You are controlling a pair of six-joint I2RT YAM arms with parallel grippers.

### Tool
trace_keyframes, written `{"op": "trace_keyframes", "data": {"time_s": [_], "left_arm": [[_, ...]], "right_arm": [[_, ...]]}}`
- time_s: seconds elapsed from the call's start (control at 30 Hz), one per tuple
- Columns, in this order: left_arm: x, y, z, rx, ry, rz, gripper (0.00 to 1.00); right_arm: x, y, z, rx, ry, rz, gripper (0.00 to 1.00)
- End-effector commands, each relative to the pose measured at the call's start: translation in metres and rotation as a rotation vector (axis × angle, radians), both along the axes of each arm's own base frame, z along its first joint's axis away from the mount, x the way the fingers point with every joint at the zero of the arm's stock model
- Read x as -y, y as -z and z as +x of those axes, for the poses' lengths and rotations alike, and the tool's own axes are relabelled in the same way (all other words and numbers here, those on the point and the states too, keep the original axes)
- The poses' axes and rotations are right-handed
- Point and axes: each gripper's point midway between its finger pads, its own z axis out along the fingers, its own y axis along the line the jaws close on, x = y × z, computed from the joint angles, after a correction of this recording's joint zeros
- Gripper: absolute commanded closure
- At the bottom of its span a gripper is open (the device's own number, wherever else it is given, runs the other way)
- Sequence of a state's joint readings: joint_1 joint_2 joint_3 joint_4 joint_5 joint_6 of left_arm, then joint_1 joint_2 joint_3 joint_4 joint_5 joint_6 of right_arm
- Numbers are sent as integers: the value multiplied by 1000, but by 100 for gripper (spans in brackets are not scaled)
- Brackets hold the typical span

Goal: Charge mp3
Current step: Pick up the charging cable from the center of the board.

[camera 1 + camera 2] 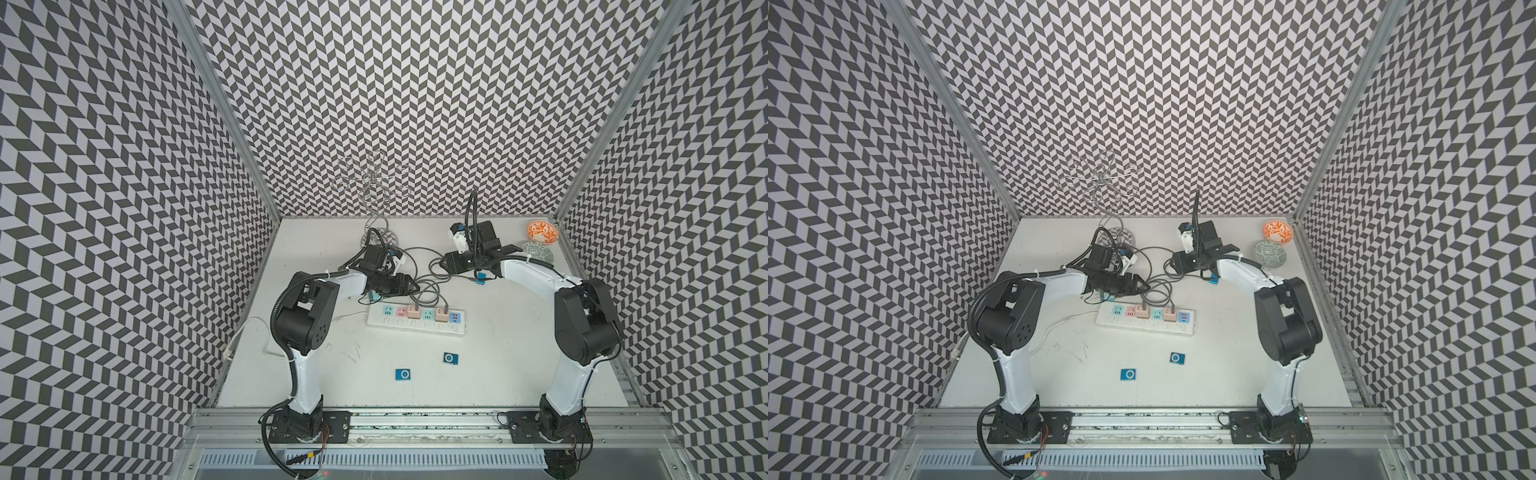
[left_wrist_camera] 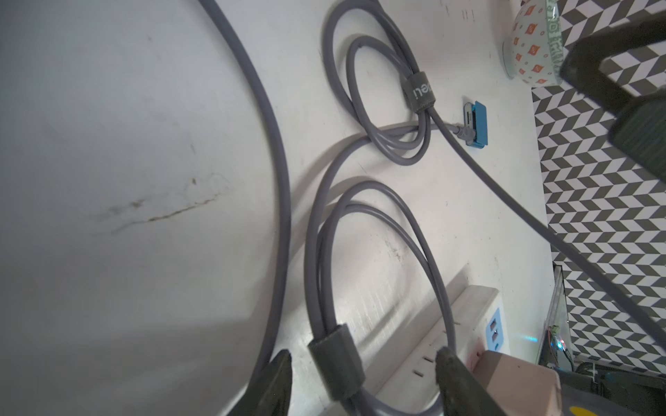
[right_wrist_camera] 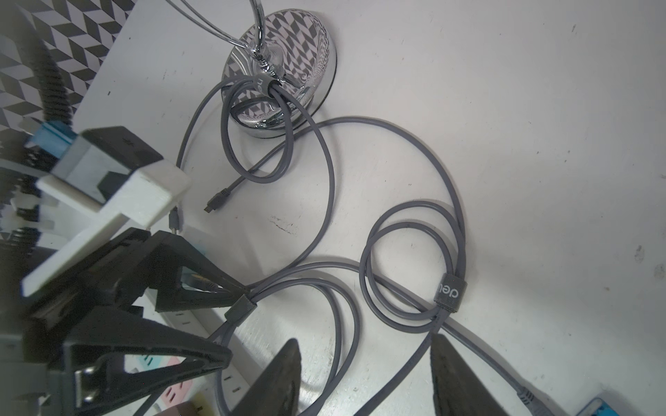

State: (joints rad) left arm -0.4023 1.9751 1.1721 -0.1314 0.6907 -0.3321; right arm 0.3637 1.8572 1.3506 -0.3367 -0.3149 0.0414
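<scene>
In both top views a small blue square mp3 player point(image 1: 480, 279) lies on the white table point(image 1: 519, 353) just below the right gripper point(image 1: 444, 262). Two more are loose towards the front, the nearer blue player point(image 1: 403, 374) and the farther blue player point(image 1: 450, 358), both well apart from the white power strip point(image 1: 415, 322) and the left gripper point(image 1: 417, 286).

In the left wrist view, a grey charging cable point(image 2: 486, 176) is plugged into the side of the first player, which stands on edge. I judge one player hooked up and at least two left. The left fingers point(image 2: 277, 378) are spread open. They straddle the dark strap point(image 2: 335, 363) of a cable coil without pinching it, and the player lies well beyond their tips.

In the right wrist view, the right fingers point(image 3: 284, 374) are also apart, with a cable strand running between them unclamped. The player's corner shows just beside one finger. A free cable plug point(image 3: 216, 203) lies near the mirrored chrome stand base point(image 3: 281, 72), probably meant for the next player.
</scene>
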Motion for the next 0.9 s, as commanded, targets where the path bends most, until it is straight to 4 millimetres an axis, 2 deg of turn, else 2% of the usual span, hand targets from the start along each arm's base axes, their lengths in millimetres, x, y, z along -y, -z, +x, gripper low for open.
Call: {"op": "trace_keyframes", "data": {"time_s": [0.0,0.3,0.5,0.67,0.77,0.87], "left_arm": [[9,-5,-4,-19,28,-30,38],[17,-4,-5,-29,69,-73,51],[20,-7,0,2,91,-80,81],[20,-37,7,115,96,-95,96],[19,-61,8,209,108,-106,100],[17,-76,9,278,126,-94,100]], "right_arm": [[-5,-10,0,41,-29,16,44],[-7,-5,-1,28,-35,23,43],[-4,-8,-2,38,-24,18,44],[6,-30,1,106,19,8,44],[17,-50,5,159,57,32,44],[27,-67,7,201,80,46,43]]}}
